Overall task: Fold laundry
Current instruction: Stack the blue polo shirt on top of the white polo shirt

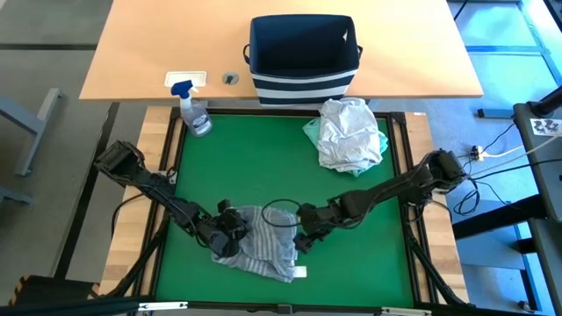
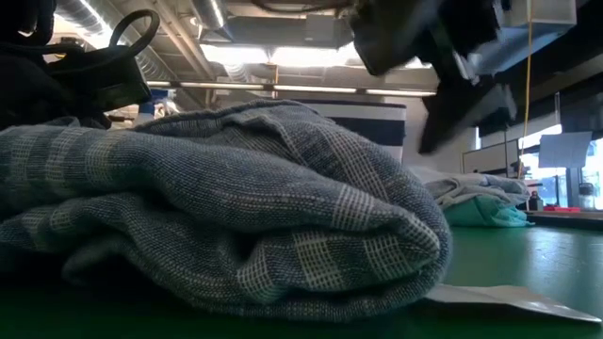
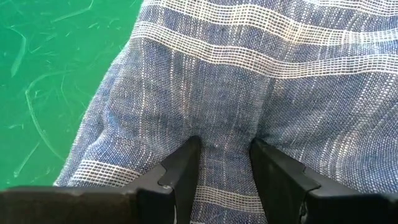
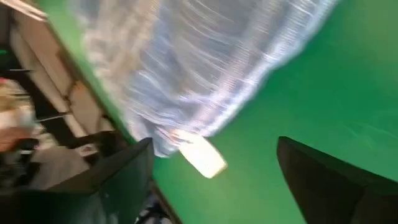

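Shirt fold in hand: grey-blue striped shirt point(image 1: 261, 242) sits bunched at 6 o'clock on the green mat point(image 1: 263, 158), near the front edge. Your left gripper point(image 3: 225, 163) is on the shirt's 9 o'clock side, fingers pinching a ridge of the cloth between them. Your right gripper point(image 4: 214, 180) is at the shirt's 3 o'clock side, jaws spread wide and holding nothing, above bare mat with a white tag point(image 4: 200, 154) just beside the hem.

To do this well, I'd keep the left pinch firm as an anchor and bring the right down on the free edge by the tag, taking one layer only so the bundle doesn't drag. Fold toward the anchored side, then flatten.

Around: white t-shirt point(image 1: 347, 132) heaped at 1 o'clock, over a mint-teal garment point(image 1: 312, 132) peeking out beside it, well apart from the work. Striped basket point(image 1: 303, 57) at 12 o'clock off the mat, spray bottle point(image 1: 195, 110) at 11. Nothing blocks the fold; the arms' cables run close over the shirt, so watch for snagging.
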